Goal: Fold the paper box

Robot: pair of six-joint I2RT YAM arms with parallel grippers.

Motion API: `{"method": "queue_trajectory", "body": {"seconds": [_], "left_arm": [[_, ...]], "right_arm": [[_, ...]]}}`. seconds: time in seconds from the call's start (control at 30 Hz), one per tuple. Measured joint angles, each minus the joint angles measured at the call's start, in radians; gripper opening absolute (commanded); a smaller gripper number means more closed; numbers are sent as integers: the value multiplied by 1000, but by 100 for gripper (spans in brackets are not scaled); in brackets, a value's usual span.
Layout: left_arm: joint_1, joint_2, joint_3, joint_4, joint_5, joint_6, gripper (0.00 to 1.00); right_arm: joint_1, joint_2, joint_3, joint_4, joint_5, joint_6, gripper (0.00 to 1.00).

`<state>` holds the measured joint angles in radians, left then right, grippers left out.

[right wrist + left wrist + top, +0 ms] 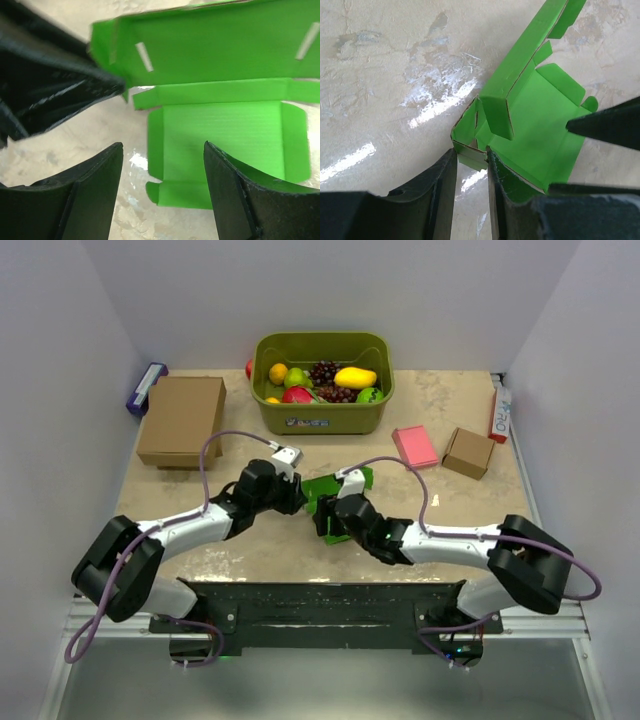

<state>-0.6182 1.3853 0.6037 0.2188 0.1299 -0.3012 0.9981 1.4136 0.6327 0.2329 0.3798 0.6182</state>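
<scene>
Both arms reach in low and meet mid-tabletop [470, 502], wrists angled toward each other. Left hand [470, 154] is pinched on a corner flap of the box [540, 115] (thin card, bright green, brown raw edges at the cuts). Right hand [162, 145] is spread wide and grips nothing: one finger over bare tabletop, the other over the box's floor panel.

The box sits between the two hands, half-formed. It has a flat base, one long wall raised with two pale slits in it, short tabs at the ends and crisp creases.

The tabletop is beige, stone-look and glossy with glare patches.

Behind: olive plastic bin [320, 418] of fruit [355, 377], brown carton [182, 420], pink flat pack [414, 446], small brown box [468, 452]. The white-and-red item [499, 412] at the right edge reads "PRO", I think; it's too small to be sure. Bin label unreadable.
</scene>
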Motion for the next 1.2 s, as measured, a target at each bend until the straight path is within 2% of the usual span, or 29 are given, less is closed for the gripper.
{"method": "queue_trajectory", "body": {"seconds": [0.3, 0.67, 1.2], "left_arm": [[9, 0, 34, -64, 55, -29, 0], [16, 0, 42, -103, 84, -48, 0], [21, 0, 45, -133, 83, -47, 0]], "right_arm": [[135, 130, 90, 29, 164, -124, 62], [173, 282, 190, 6, 322, -137, 50], [175, 347, 222, 10, 354, -124, 47]]}}
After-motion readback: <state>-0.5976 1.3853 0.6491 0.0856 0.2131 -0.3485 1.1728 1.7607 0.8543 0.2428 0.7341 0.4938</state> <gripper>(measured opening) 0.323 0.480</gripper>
